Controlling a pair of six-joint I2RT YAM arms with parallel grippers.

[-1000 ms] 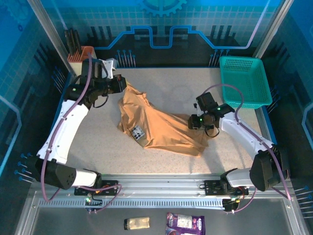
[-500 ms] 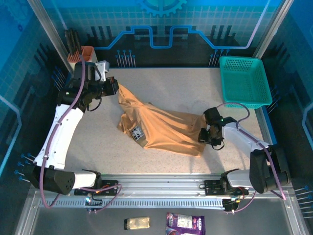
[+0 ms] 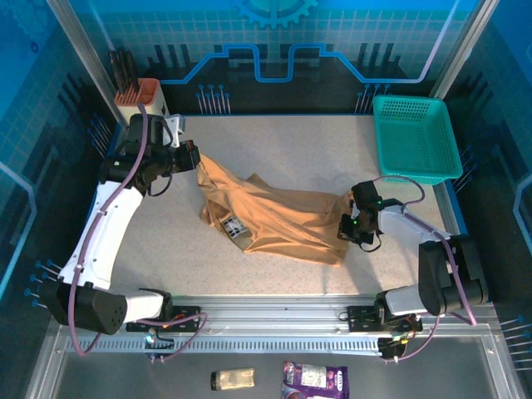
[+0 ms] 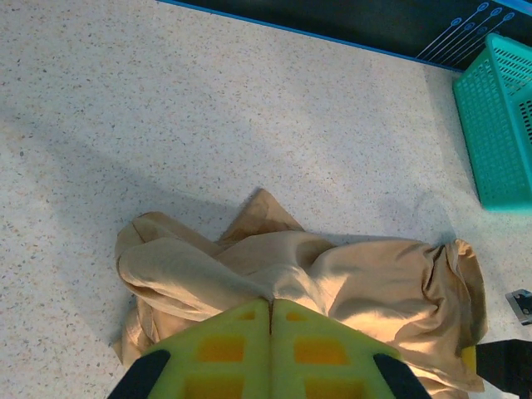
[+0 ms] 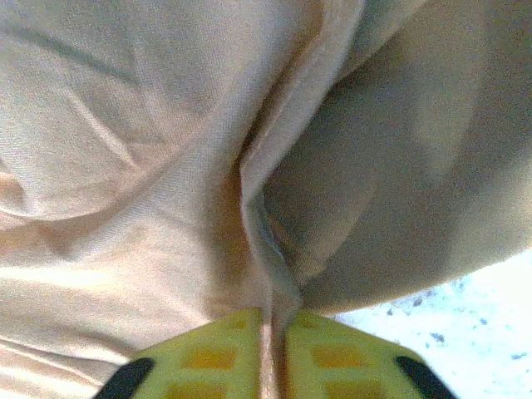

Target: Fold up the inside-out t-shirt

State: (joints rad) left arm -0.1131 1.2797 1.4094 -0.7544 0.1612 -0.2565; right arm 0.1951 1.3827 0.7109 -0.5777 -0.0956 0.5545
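Two edge pinches suit this limp, light inside-out t-shirt [image 3: 283, 220]: left gripper [image 3: 196, 160] clamps it upper-left, right gripper [image 3: 347, 221] mid-right

We take the t-shirt [image 3: 274, 216] as our landmark: it lies on the table [image 3: 291, 141] between the two arms, with its tag [image 3: 234, 225] on its near-left part. The left gripper [image 3: 197, 160] pinches its far-left corner and the right gripper [image 3: 344, 219] pinches its right edge, while the basket [image 3: 416, 137] stands behind it to the right, well apart, and the tool holder [image 3: 137, 93] stands behind it to the left. Before the t-shirt, past the table's near edge, we see a small jar [image 3: 233, 380] with a pouch [image 3: 316, 381] just to its right.
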